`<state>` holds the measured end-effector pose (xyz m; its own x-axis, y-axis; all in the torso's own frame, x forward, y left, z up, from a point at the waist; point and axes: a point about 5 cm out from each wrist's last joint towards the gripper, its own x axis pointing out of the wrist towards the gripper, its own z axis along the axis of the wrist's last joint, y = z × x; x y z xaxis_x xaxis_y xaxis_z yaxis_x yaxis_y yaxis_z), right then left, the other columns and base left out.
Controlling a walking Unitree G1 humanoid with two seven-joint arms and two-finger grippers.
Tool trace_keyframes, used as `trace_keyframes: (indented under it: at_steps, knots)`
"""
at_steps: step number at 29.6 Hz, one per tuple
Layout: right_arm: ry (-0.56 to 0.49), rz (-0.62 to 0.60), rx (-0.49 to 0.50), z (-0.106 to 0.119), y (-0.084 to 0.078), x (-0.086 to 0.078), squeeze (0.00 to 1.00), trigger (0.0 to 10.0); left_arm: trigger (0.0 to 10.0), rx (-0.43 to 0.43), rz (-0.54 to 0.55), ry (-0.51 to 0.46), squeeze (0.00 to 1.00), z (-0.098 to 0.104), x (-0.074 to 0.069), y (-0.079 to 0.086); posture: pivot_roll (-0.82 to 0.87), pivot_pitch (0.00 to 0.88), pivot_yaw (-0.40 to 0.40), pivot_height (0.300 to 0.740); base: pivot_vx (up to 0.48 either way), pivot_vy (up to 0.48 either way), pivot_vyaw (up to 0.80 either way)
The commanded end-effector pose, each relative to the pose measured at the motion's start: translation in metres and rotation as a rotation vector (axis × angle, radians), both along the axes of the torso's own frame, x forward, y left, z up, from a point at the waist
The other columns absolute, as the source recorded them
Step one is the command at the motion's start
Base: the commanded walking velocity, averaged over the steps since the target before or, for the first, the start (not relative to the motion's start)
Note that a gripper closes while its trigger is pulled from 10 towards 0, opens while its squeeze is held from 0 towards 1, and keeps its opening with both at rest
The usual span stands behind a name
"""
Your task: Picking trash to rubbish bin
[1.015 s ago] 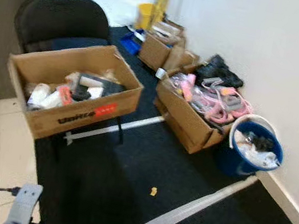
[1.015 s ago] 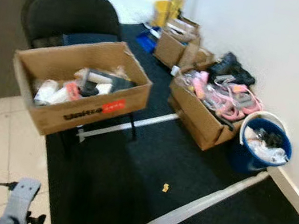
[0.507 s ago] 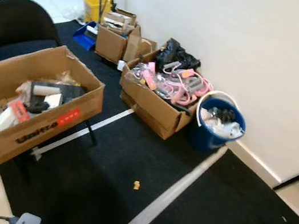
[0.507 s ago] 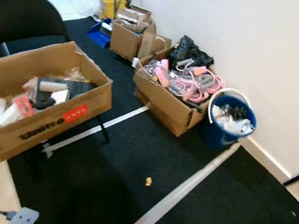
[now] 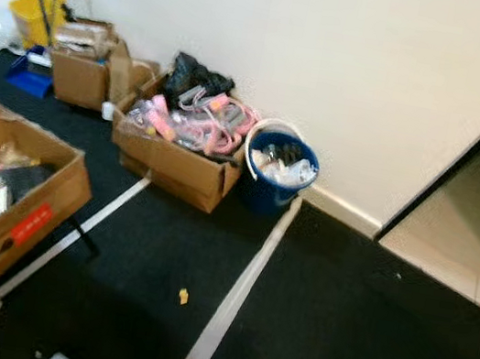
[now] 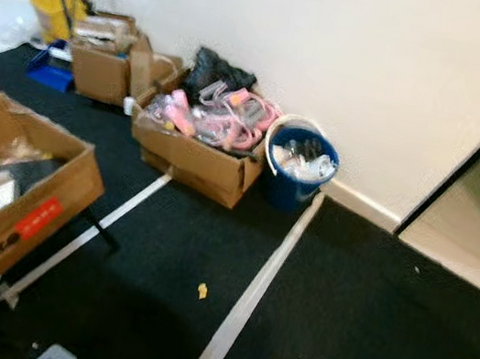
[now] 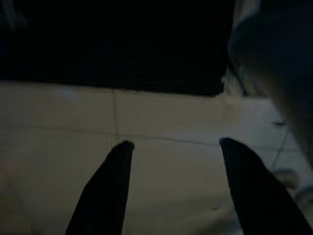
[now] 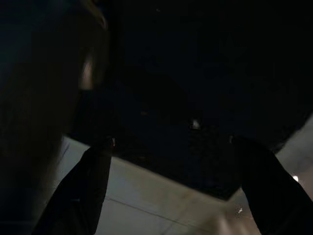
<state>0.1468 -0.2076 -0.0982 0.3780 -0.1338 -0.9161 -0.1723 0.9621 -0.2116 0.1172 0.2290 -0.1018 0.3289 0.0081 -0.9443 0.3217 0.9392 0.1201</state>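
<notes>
A small yellow scrap of trash (image 5: 183, 296) lies on the black carpet beside a pale floor strip (image 5: 234, 298). A blue bucket (image 5: 277, 180) with a white rim stands against the white wall, with white and dark rubbish inside it. My left gripper (image 7: 173, 147) hangs open over pale floor tiles, nothing between its fingers. My right gripper (image 8: 171, 142) hangs open above the dark carpet's edge, also with nothing in it. Both wrist views are dim.
A cardboard box (image 5: 170, 153) of pink and grey items sits left of the bucket. A larger box (image 5: 8, 227) of mixed items stands at the near left. More boxes (image 5: 78, 67) and a yellow mop bucket (image 5: 29, 12) are far left. A doorway (image 5: 467, 210) opens at right.
The head camera has swung to the right: the boxes and bucket slid left in the picture, the black chair left the view, and a doorway with tiled floor came in at right.
</notes>
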Motion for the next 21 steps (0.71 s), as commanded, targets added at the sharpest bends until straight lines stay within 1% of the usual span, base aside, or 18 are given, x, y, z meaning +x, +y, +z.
trace_keyframes:
  at_steps: [1,5,7,13,18,21]
  knots:
    - [0.022,0.0,-0.009,-0.0017,-0.0034,-0.0064,0.0,10.0,10.0,-0.005,-0.024,0.004,0.0,-0.0017,-0.0005,-0.007,-0.03,0.119,0.024,0.74,0.0,0.0,-0.78]
    - [0.023,0.001,-0.012,-0.0017,-0.0045,-0.0068,0.0,10.0,10.0,-0.009,-0.024,0.007,0.0,-0.003,-0.0001,-0.0128,-0.03,0.113,0.02,0.74,0.0,0.0,-0.78]
    - [0.023,0.001,-0.014,-0.0017,-0.0049,-0.007,0.0,10.0,10.0,-0.005,-0.022,0.009,0.0,-0.0031,-0.0006,-0.0127,-0.03,0.113,0.02,0.74,0.0,0.0,-0.78]
    - [0.023,0.002,-0.018,-0.0014,-0.0061,-0.0068,0.0,10.0,10.0,0.016,-0.022,0.014,0.0,-0.0021,-0.0023,-0.0051,-0.03,0.118,0.017,0.74,0.0,0.0,-0.78]
    - [0.023,0.002,-0.018,-0.0013,-0.0064,-0.0066,0.0,10.0,10.0,0.019,-0.023,0.014,0.0,-0.0021,-0.0027,-0.0044,-0.03,0.118,0.017,0.74,0.0,0.0,-0.78]
    - [0.024,0.001,-0.018,-0.0013,-0.0064,-0.0068,0.0,10.0,10.0,0.019,-0.031,0.017,0.0,-0.003,-0.0036,-0.0072,-0.03,0.118,0.017,0.74,0.0,0.0,-0.78]
